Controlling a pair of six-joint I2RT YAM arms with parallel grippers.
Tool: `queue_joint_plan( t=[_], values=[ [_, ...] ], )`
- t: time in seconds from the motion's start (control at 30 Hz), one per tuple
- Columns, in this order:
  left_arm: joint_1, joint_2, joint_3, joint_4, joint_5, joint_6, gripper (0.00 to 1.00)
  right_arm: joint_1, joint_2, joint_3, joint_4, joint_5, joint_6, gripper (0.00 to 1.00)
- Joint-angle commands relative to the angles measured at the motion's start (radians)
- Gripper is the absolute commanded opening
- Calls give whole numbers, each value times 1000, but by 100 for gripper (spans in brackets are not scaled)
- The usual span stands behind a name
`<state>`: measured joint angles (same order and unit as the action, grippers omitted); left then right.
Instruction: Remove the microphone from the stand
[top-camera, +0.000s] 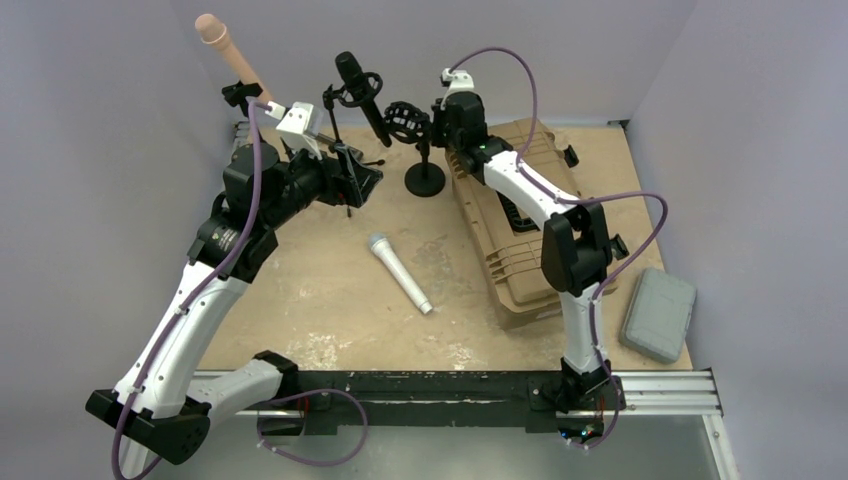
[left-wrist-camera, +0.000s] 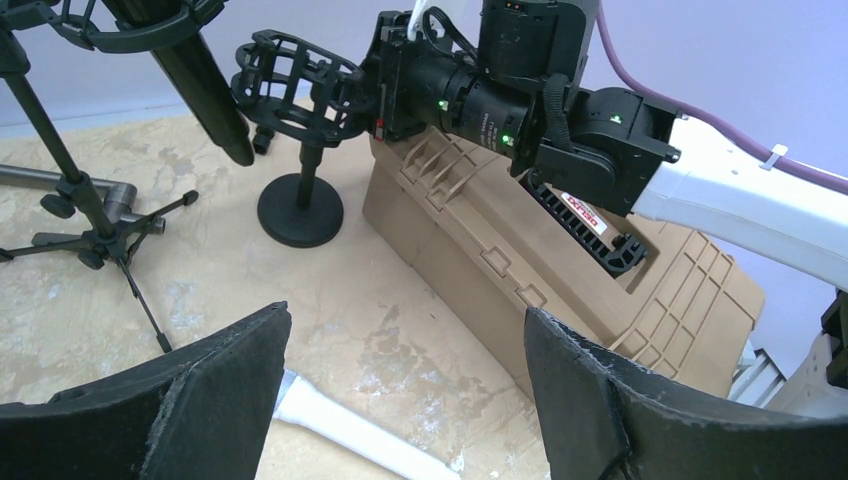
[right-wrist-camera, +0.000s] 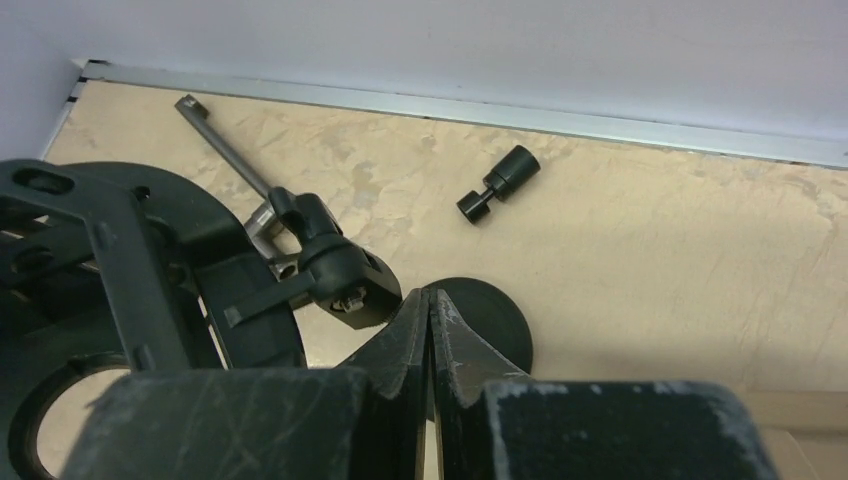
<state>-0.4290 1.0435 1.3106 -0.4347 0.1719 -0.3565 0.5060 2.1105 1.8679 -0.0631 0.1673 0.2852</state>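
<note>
Right now my left gripper (left-wrist-camera: 405, 318) has its jaws spread wide, with nothing between them. My right gripper (right-wrist-camera: 430, 300) has its jaws pressed tight together, and it holds nothing. The black microphone (left-wrist-camera: 205, 95) sits at the top of the tripod stand (left-wrist-camera: 95, 215), up high and just beyond my left jaws. It is not out yet. An empty shock mount (left-wrist-camera: 295, 85) on a round stand (left-wrist-camera: 300, 212) sits just to the left of my right jaws. I cannot tell if they touch it.

Lots can go wrong, I think. The tripod stand has thin legs. If I pull the black microphone sideways, the whole thing may tip over. Its low end hangs close to the shock mount, so a swing could knock that. My two grippers are close together too, and they could bump. A silver microphone (top-camera: 400, 272) lies on the table (top-camera: 320, 290) in front of and well below my left jaws. If I dip low, I may push it and make it roll.
</note>
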Motion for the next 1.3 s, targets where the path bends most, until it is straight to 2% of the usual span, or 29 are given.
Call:
queue_joint_plan(
  t=[0.0, 0.13, 0.27, 0.4, 0.53, 0.7, 0.9, 1.07, 1.17, 1.27],
  values=[
    [-5, 0, -4, 37, 10, -5, 84, 14, 5, -20, -63, 21, -15, 0],
    [-5, -2, -2, 36, 9, -3, 84, 9, -4, 25, -58, 32, -21, 0],
    [-5, -2, -2, 34, 9, -2, 84, -29, 9, 146, -105, -83, 1, 1],
    [-5, -3, -2, 33, 5, 1, 84, -97, 10, 196, -103, -218, 58, 24],
    [-5, -2, -2, 36, 10, -2, 84, -138, 23, 229, -84, -371, 78, 42],
    [-5, 3, -2, 36, 14, -4, 84, -141, 54, 268, -77, -474, 43, 61],
    [-5, 8, -2, 36, 14, -4, 84, -147, 119, 330, -69, -574, 39, 62],
    [-5, 9, -1, 37, 15, -2, 84, -148, 140, 336, -73, -598, 19, 62],
    [-5, 10, -2, 36, 16, -4, 84, -148, 134, 314, -74, -592, -4, 55],
    [-6, 10, -1, 36, 18, -5, 84, -148, 138, 308, -87, -585, -28, 45]
  ],
)
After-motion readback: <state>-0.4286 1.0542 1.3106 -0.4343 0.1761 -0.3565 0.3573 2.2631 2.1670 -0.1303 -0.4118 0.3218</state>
